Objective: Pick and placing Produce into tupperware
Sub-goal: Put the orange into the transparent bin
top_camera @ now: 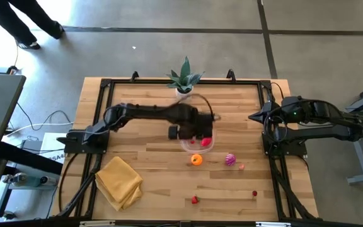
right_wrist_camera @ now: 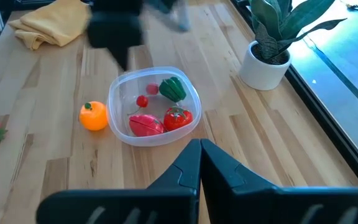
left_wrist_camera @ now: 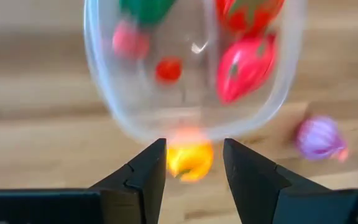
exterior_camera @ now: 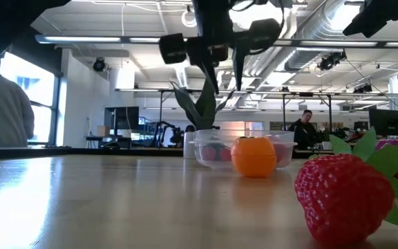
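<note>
Your left gripper (left_wrist_camera: 194, 165) hovers empty, fingers narrowly parted, above the clear round-cornered plastic tub (top_camera: 208, 146) mid-desk, aimed at the orange-yellow toy fruit (top_camera: 196, 159) just beside it, while your right gripper (right_wrist_camera: 199, 163), fingers together, waits at the desk's edge.

Even, bright light falls on the table (top_camera: 169, 189) from overhead; shadows beneath things are short and soft. At table height, ceiling strip lamps (exterior_camera: 116, 39) glare and a window (exterior_camera: 30, 104) at one side throws a pale sheen across the wood, while the strawberry (exterior_camera: 347, 194) nearest the lens is sharp. The left wrist view is smeared by blur (tub (left_wrist_camera: 194, 68) and orange piece (left_wrist_camera: 188, 158) alike). The other arm's dark tool (right_wrist_camera: 114, 31) is blurred in the right wrist view.
</note>
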